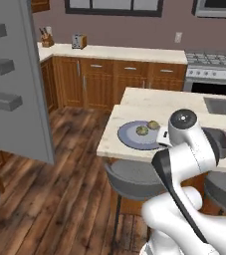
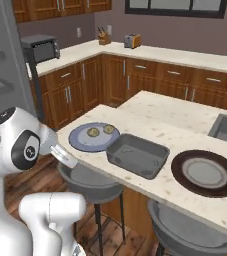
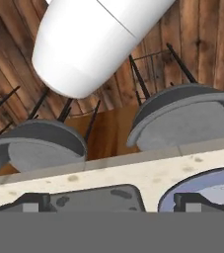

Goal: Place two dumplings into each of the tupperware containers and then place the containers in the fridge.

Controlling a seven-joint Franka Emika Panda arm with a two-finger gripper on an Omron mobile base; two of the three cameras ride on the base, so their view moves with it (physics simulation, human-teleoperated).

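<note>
**2 dumplings on the blue-grey plate, container beside it empty**

2 dumplings (image 2: 100,131) are seen lying side by side on the round blue-grey plate (image 2: 80,140), which sits near the corner of the pale speckled island counter (image 2: 185,115). Just beside the plate, a smoky grey tupperware container (image 2: 136,155) is set on the same counter, with nothing seen inside it. Further along, a round dark brown plate (image 2: 205,173) with a paler centre is placed near the counter's front edge. 2 grey bar stools (image 3: 182,116) are tucked under the counter's overhang above the wooden floor.

The fridge (image 1: 15,84) is found at the left of the left base view, its grey door swung open, with shelves visible on the door's inner face.

The gripper (image 3: 111,202) is held over the counter edge, between container and plate; its 2 fingertips (image 3: 32,202) stand spread wide apart, and nothing is held between them.
</note>
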